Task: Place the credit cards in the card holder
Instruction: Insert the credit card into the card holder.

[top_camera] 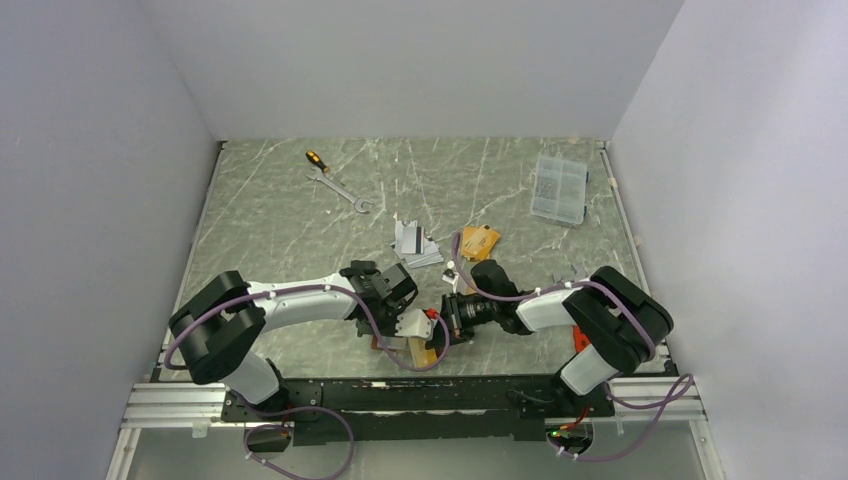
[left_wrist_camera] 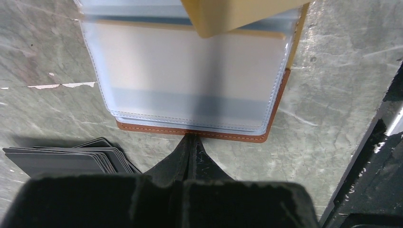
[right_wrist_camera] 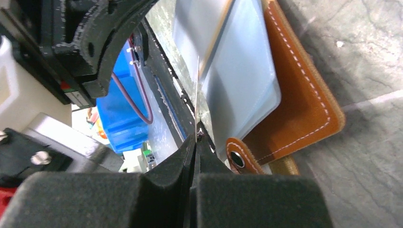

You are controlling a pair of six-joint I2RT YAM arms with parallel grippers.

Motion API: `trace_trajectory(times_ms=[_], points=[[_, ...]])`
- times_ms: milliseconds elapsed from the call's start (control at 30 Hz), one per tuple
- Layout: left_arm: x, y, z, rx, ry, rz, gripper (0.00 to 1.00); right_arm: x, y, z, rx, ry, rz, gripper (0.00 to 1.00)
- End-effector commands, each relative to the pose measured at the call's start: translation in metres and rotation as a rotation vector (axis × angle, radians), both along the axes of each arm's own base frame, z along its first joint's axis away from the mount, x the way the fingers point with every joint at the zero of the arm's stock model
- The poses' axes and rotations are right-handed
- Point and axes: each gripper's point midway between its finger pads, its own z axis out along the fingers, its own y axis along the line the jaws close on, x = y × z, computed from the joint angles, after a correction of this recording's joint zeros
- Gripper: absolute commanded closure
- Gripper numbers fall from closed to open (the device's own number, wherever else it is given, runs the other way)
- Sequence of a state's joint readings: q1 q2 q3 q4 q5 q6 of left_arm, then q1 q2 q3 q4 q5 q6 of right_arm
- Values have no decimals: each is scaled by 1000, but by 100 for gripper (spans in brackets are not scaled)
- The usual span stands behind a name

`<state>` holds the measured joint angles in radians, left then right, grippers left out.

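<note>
Top: left gripper (top_camera: 428,330) and right gripper (top_camera: 447,322) meet at the card holder (top_camera: 427,352), near edge of table (top_camera: 280,220); credit cards (top_camera: 415,245) lie farther back.
Left wrist: fingers (left_wrist_camera: 180,161) closed, tips touching holder's brown rim.
Right wrist: fingers (right_wrist_camera: 211,159) pinch a thin sheet (right_wrist_camera: 197,90), edge-on; card or sleeve unclear.

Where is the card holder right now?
In the top view, the card holder lies open near the table's front edge, between the left hand and right hand.
</note>
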<state>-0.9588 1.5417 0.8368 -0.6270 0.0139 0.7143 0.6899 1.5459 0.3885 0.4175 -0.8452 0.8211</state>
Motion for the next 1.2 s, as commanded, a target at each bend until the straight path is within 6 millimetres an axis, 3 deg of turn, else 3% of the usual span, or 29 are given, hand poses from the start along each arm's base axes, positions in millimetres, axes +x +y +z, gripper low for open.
trace_trajectory(times_ms=[0,600,1167], points=[[23,-4,-2,3,-78,8,100,4,5,0,32,-34,24,100],[22,-3,-4,9,-73,3,100,5,8,-10,32,-10,35,100],[20,-1,-5,11,-70,-2,100,28,14,-15,25,-1,7,100]])
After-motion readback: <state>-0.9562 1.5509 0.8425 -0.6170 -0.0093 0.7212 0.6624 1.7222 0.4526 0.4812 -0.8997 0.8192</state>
